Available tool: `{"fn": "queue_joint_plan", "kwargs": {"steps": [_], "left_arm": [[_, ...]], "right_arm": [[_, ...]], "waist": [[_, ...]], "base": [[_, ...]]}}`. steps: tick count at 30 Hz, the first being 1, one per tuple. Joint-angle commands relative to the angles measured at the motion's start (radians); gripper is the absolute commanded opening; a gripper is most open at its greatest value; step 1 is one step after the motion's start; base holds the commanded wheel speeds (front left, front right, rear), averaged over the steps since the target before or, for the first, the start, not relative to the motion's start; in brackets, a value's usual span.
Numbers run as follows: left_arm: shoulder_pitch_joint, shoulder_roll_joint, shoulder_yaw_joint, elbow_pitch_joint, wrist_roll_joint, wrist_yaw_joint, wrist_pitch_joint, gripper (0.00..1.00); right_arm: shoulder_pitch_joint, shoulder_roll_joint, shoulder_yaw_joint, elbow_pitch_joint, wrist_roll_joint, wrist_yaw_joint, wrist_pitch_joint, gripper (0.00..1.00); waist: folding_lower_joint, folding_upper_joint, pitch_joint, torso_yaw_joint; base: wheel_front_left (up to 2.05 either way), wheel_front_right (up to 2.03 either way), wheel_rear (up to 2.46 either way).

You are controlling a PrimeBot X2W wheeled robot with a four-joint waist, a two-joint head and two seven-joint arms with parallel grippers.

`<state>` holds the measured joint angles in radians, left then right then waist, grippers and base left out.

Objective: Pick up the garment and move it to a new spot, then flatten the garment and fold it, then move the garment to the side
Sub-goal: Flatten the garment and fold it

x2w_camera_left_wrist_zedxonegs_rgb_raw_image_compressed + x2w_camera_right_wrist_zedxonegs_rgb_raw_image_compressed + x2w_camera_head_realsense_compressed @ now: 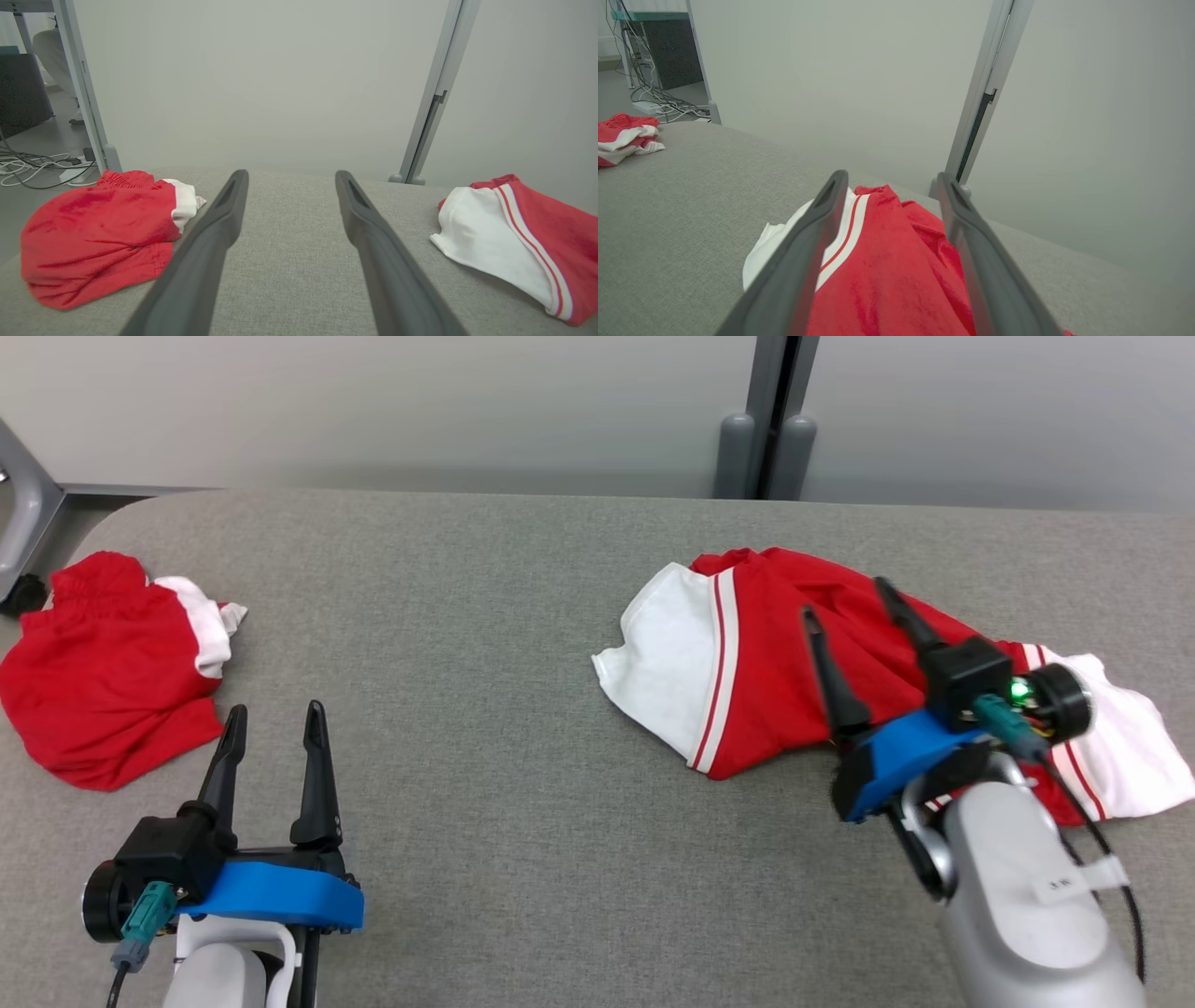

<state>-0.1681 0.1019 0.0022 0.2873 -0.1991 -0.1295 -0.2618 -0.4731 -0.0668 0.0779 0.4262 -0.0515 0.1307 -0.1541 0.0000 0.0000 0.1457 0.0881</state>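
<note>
Grey table [523, 616], garment [758, 663], illegible forearm label [1060, 887]

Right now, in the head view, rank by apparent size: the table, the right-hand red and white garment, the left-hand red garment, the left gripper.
1. table
2. red and white garment
3. red garment
4. left gripper, smallest even though it is nearest the camera

No legible text (forearm tag [1060, 887] blurred)
</note>
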Motion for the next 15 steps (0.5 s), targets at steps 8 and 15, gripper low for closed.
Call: {"fn": "queue_joint_plan", "kwargs": {"steps": [8, 15], "left_arm": [[-0.024, -0.008, -0.004, 0.003, -0.009, -0.002, -0.005, 1.00], [-0.042, -0.016, -0.015, 0.006, -0.015, -0.002, -0.005, 1.00]], "right_arm": [[-0.118, -0.011, 0.233, 0.183, 0.042, 0.000, 0.058, 1.00], [-0.188, -0.013, 0.371, 0.369, 0.068, 0.000, 0.081, 1.00]], "waist": [[0.0000, 0.0000, 0.029, 0.040], [0.0000, 0.0000, 0.051, 0.067]], "base": [[0.00, 0.00, 0.00], [0.00, 0.00, 0.00]]}}
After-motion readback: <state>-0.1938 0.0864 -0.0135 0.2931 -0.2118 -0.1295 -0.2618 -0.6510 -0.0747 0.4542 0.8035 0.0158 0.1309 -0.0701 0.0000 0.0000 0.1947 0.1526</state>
